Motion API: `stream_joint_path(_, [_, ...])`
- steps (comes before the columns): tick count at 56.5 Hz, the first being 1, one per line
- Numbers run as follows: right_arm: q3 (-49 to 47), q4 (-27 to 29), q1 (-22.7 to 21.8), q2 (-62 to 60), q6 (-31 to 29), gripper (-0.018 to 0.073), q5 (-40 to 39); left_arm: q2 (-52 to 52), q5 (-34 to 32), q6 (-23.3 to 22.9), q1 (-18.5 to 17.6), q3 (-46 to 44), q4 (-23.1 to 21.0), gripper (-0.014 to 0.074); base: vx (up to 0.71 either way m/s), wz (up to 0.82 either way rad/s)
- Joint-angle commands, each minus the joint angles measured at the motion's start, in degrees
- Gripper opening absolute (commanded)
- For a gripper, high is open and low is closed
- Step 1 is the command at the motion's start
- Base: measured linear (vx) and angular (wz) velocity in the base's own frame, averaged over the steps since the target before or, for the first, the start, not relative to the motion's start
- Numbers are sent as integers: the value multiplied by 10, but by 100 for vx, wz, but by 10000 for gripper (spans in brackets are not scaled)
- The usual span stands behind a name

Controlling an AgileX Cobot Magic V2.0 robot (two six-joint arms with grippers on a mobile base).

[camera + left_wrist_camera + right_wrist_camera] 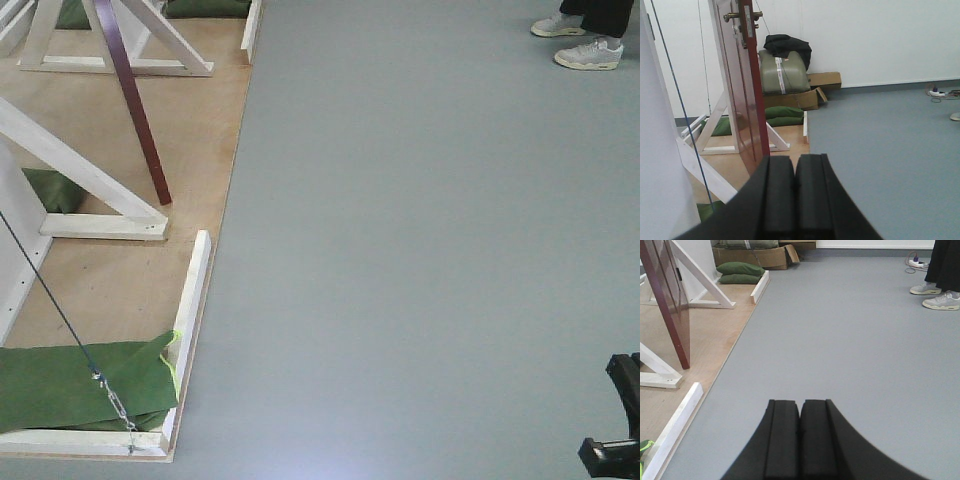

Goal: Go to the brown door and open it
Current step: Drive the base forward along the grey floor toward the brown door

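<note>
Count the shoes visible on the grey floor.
2, both top right: the nearer shoe, and the farther shoe just beyond it. None appears hidden.

This looked like a robotics test lab, not a home. The brown door (742, 100) stood free on a plywood platform (130, 280), propped by white wooden braces (100, 226) and weighted with green sandbags (70, 385), amid bare grey flooring (420, 250), blank white walls (865, 40) and cardboard boxes (825, 79).

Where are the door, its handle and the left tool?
door (737, 100), left wrist view, on its glossy face.
handle (733, 16), left wrist view, on the brass lever.
left tool (795, 170), left wrist view, between its shut fingertips.
</note>
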Motion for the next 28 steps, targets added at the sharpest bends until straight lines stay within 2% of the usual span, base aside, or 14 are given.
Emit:
stream_joint_path(1, [2, -2, -1, -3, -5, 0, -46, -2, -51, -4, -1, -14, -2, -3, 0, 0])
stream_joint_path(28, [2, -2, -1, -3, -5, 0, -44, -2, -51, -4, -1, -14, -2, -3, 0, 0])
